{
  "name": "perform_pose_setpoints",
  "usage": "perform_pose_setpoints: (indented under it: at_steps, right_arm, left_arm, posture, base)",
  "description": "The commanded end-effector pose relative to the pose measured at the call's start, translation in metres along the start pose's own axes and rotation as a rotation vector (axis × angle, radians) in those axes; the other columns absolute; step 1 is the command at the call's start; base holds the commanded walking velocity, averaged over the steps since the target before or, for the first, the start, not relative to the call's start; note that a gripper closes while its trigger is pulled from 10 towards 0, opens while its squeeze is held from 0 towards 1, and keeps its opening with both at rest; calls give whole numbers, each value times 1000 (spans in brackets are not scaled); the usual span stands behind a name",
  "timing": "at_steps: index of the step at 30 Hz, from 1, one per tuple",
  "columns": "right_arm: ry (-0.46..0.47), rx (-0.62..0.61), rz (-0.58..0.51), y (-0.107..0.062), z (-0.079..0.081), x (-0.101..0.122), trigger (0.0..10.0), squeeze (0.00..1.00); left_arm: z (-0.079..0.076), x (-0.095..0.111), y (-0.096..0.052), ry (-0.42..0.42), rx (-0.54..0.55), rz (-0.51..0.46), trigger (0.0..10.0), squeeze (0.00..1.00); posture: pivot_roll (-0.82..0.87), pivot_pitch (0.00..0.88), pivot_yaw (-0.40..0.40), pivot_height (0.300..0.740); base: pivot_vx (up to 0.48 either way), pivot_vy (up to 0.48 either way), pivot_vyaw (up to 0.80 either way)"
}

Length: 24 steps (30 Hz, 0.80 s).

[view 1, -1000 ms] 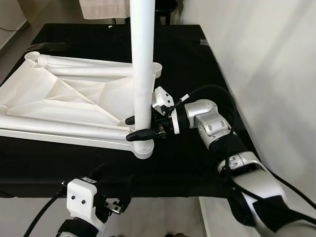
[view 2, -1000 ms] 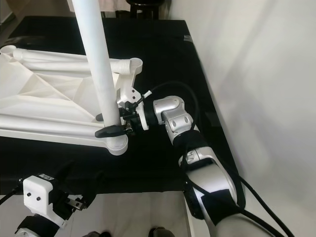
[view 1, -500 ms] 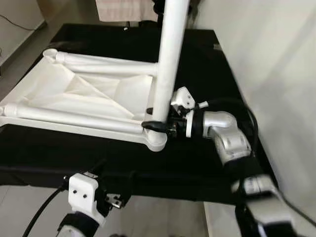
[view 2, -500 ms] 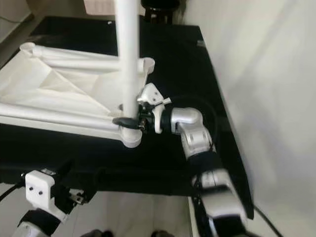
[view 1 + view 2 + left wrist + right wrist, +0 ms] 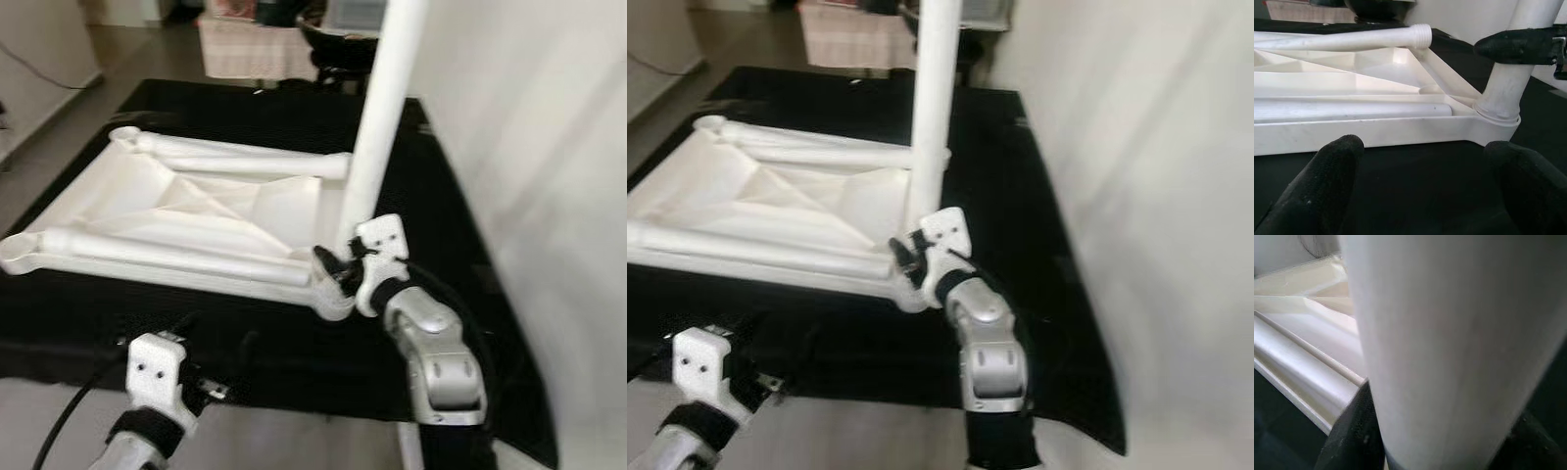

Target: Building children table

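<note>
Right wrist view: the fingers (image 5: pixel 1359 431) of the right gripper (image 5: pixel 338 266) are closed around the base of the upright white table leg (image 5: pixel 384 117), one black finger on either side of the tube, just above the corner socket (image 5: pixel 333 299) of the upside-down white tabletop (image 5: pixel 186 211). The tabletop lies on a black-covered table (image 5: pixel 460 264), and the socket sits near the table's near edge, toward its right side. Three more legs (image 5: pixel 240 162) lie loose inside the tabletop frame. The left gripper (image 5: pixel 191 387) hovers over the table's near edge with its fingers (image 5: pixel 1327 171) spread and holding nothing.

The leg is long and held only at its foot, so a small tilt of the wrist could lever it sideways and jam or cross the thread in the socket. The tabletop is not pinned by the other gripper, so a turn or push could drag it toward the near edge. If the grip slackens before the leg is seated, I judge it likely to topple.

Compared with a second ago, the whole scene sits differently in the head views, so the camera has moved. The right arm now reaches up from below rather than across from the right, and the grip on the leg base is unchanged.
</note>
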State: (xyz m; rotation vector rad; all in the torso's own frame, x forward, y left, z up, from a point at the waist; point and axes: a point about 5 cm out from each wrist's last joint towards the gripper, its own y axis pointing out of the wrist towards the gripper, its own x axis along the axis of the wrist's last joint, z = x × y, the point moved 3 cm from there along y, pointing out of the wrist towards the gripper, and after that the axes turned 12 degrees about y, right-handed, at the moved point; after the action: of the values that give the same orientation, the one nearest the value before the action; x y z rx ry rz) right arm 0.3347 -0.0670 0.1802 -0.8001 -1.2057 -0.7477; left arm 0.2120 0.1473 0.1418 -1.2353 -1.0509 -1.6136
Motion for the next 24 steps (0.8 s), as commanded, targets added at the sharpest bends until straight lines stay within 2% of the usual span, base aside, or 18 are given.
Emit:
perform_pose_setpoints:
  at_steps: [1,2,3,5,6,8,9,10,11,12,17,20,24]
  right_arm:
    - [29,121,79,6,13,-9,10000,1000]
    - [1,223,68,8,22,-2,10000,1000]
    - [1,223,68,8,22,-2,10000,1000]
    - [-53,409,14,10,34,15,10000,1000]
    - [-111,530,-4,7,39,22,10000,1000]
    - [-191,699,17,3,41,25,10000,1000]
    - [-191,699,17,3,41,25,10000,1000]
    - [-242,790,90,4,36,22,10000,129]
    - [-258,810,124,6,32,20,10000,129]
    - [-259,786,127,14,26,22,10000,0]
    - [-230,763,126,26,19,29,10000,0]
    - [-204,883,174,30,23,36,10000,0]
    - [-205,959,218,29,25,38,10000,0]
  left_arm:
    - [1,-4,-3,3,12,12,10000,0]
    - [0,-3,-2,3,9,10,10000,0]
    - [0,-3,-2,3,9,10,10000,0]
    - [-2,-3,-1,-1,-1,4,10000,0]
    - [-3,-2,-1,-3,-7,1,10000,0]
    - [-6,-1,-1,-6,-14,-1,10000,0]
    - [-6,-1,-1,-6,-14,-1,10000,0]
    - [-9,1,-3,-10,-18,0,10000,0]
    - [-10,1,-4,-11,-18,1,10000,0]
    - [-11,2,-5,-13,-19,2,10000,0]
    - [-14,4,-7,-18,-20,1,10000,0]
    - [-20,7,-10,-26,-22,1,10000,0]
    - [-22,9,-12,-30,-26,2,10000,0]
  posture:
    - [-43,104,-77,740]
    - [-43,105,-78,740]
    - [-43,105,-78,740]
    - [-46,110,-78,740]
    - [-37,117,-78,740]
    - [-31,128,-75,740]
    - [-31,128,-75,740]
    - [-22,142,-78,740]
    - [-22,142,-78,740]
    - [-17,150,-83,740]
    - [-8,164,-83,740]
    - [5,184,-88,740]
    - [14,201,-91,740]
  base:
    - [0,0,0]
    - [0,0,0]
    - [0,0,0]
    - [0,0,0]
    - [0,0,0]
    - [0,0,0]
    - [0,0,0]
    - [0,0,0]
    - [0,0,0]
    - [0,0,0]
    - [0,0,0]
    - [0,0,0]
    - [0,0,0]
